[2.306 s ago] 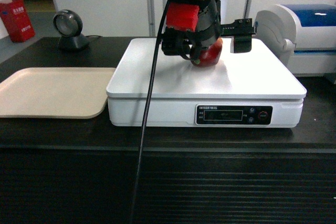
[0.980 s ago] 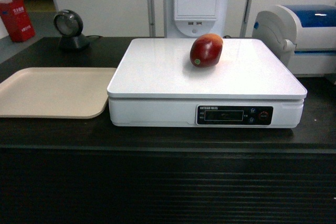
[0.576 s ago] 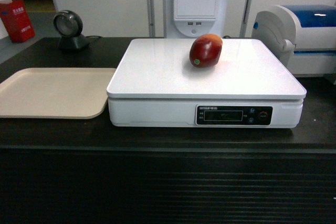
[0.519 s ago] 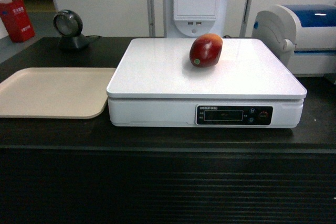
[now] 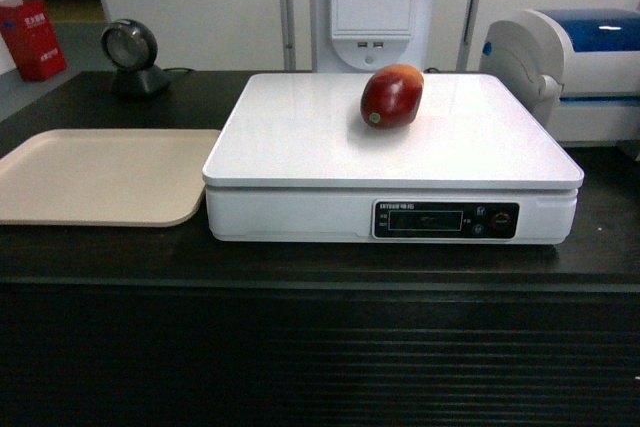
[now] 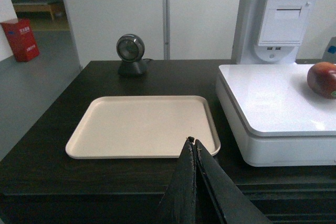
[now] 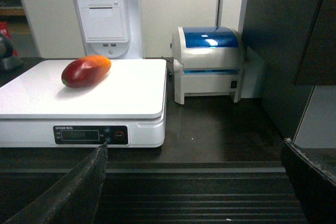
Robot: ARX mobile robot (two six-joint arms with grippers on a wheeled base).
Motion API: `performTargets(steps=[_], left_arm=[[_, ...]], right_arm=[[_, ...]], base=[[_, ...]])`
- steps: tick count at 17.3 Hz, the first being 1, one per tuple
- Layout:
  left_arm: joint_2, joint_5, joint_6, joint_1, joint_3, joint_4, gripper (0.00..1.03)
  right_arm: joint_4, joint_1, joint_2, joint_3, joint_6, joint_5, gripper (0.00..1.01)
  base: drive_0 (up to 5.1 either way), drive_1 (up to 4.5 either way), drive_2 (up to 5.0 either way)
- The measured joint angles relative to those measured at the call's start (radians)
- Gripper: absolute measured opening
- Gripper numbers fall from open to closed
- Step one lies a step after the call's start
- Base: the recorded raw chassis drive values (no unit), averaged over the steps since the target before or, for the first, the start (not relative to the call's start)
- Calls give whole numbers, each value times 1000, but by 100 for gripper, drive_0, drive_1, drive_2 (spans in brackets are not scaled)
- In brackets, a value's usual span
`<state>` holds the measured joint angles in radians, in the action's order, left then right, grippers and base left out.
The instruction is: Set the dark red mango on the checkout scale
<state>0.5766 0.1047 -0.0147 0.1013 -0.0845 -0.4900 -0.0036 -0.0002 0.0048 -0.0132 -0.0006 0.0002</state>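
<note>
The mango [image 5: 392, 96], a smooth oval with deep red skin turning orange at its far end, lies on its side on the glossy white top of the scale [image 5: 330, 152], right of centre in the head view. The boxy scale, with a black display strip on its front, stands on the dark counter [image 5: 300, 257], whose front is ribbed. A flat beige tray [image 5: 95, 175] lies just left of it. The left gripper [image 6: 192, 142], at the bottom of its wrist view, has its black fingers pressed together. The right gripper [image 7: 194, 156] is spread wide, its fingers [image 7: 79, 184] at the lower corners.
</note>
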Motion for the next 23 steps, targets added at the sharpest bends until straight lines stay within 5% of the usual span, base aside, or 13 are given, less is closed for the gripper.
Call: performTargets(steps=[4, 7, 23], left_arm=[[-52, -92, 0, -84, 20, 38, 2], [-79, -90, 1, -109, 30, 56, 2], [-423, -106, 1, -101, 75, 347, 2]], right_arm=[[0, 0, 0, 0, 0, 0, 98], [0, 0, 0, 0, 0, 0, 98], [0, 0, 0, 0, 0, 0, 98]], base=[[0, 0, 0], [0, 0, 0], [0, 0, 0]])
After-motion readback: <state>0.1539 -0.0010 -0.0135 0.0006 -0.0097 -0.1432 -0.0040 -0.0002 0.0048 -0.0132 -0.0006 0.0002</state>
